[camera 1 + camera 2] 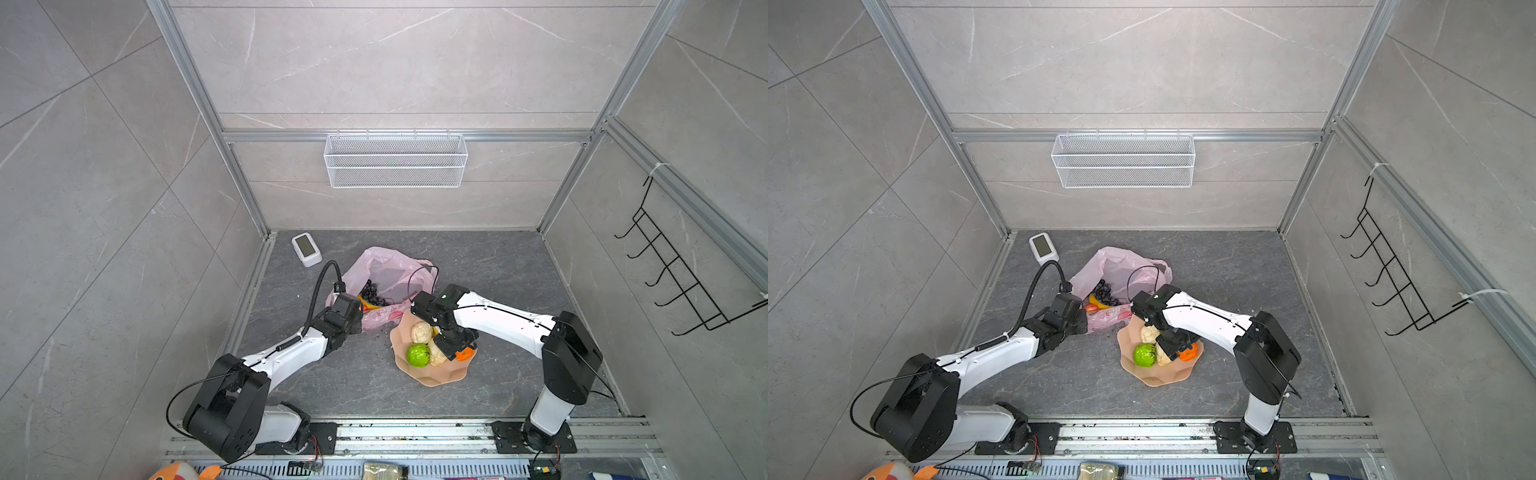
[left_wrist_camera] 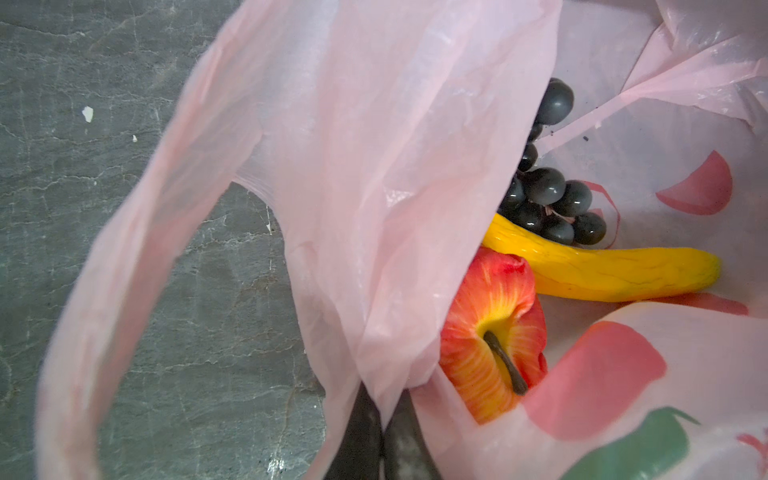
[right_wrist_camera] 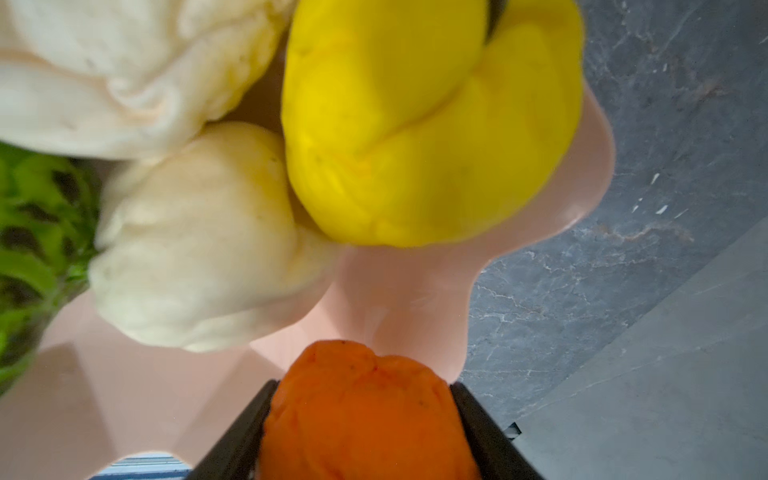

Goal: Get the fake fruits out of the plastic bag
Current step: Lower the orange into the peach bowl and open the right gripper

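The pink plastic bag (image 1: 390, 270) (image 2: 374, 166) lies open at the middle back of the floor. Inside it are a dark grape bunch (image 2: 548, 199) (image 1: 371, 293), a yellow banana (image 2: 602, 270) and a red apple (image 2: 490, 324). My left gripper (image 2: 384, 415) (image 1: 353, 307) is shut on the bag's near rim beside a handle loop. On the peach plate (image 1: 432, 376) (image 3: 395, 299) lie a green fruit (image 1: 417, 354), two beige fruits (image 1: 422, 331) (image 3: 199, 249) and a yellow one (image 3: 415, 124). My right gripper (image 3: 363, 385) (image 1: 461, 351) is shut on an orange fruit (image 3: 361, 424) over the plate's right side.
A small white device (image 1: 306, 248) lies at the back left of the floor. A white wire basket (image 1: 395, 160) hangs on the back wall and a black hook rack (image 1: 681, 266) on the right wall. Aluminium rails (image 1: 415, 432) border the front.
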Tool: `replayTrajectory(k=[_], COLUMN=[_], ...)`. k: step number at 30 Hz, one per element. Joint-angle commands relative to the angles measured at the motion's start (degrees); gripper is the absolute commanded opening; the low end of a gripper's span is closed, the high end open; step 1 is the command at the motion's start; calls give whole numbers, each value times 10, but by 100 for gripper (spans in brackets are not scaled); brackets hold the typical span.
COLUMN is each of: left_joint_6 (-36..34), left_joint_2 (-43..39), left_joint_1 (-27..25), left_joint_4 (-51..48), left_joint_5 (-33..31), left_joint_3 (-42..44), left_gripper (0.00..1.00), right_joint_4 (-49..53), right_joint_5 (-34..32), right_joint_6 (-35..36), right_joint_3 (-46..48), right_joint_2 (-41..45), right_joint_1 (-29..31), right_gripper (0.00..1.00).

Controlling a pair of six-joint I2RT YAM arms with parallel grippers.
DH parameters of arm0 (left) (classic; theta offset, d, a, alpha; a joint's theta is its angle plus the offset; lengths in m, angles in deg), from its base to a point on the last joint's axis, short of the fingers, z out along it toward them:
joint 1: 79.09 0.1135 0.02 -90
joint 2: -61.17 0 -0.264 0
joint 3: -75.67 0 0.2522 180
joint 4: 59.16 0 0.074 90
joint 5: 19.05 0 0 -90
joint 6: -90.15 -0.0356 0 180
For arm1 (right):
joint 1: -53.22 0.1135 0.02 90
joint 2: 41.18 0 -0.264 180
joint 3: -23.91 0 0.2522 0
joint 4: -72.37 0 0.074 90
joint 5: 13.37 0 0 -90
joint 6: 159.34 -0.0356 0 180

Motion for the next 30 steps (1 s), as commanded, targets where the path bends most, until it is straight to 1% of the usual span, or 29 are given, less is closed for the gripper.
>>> replayTrajectory(k=[1, 9, 12, 14, 18, 24, 28, 30], left_joint_6=[-5, -6, -6, -6, -5, -6, -6, -6], left_joint_2=[-8, -6, -5, -5, -4, -3, -1, 2], left_joint_1=[-1, -1, -1, -1, -1, -1, -1, -1], left_joint_4=[1, 1, 1, 1, 1, 0, 1, 1], left_joint_5=[-15, -15, -16, -16, -16, -17, -17, -15], left_joint_3=[-16, -17, -16, -16, -17, -17, -17, -18], left_gripper=[0, 0, 0, 0, 0, 0, 0, 0], right_joint_4=[18, 35, 33, 30, 25, 33, 61, 70], right_joint_5=[-16, -28, -30, -34, -35, -36, -44, -36], right_joint_6=[25, 28, 27, 26, 27, 22, 2, -8], right_joint_3=[7, -2, -2, -4, -11, -24, -39, -45], right_joint_2=[-18, -38, -49, -52, -47, -38, -22, -7], right_joint_1=[7, 9, 9, 9, 11, 13, 20, 24], right_gripper=[61, 63, 66, 70, 74, 79, 81, 82])
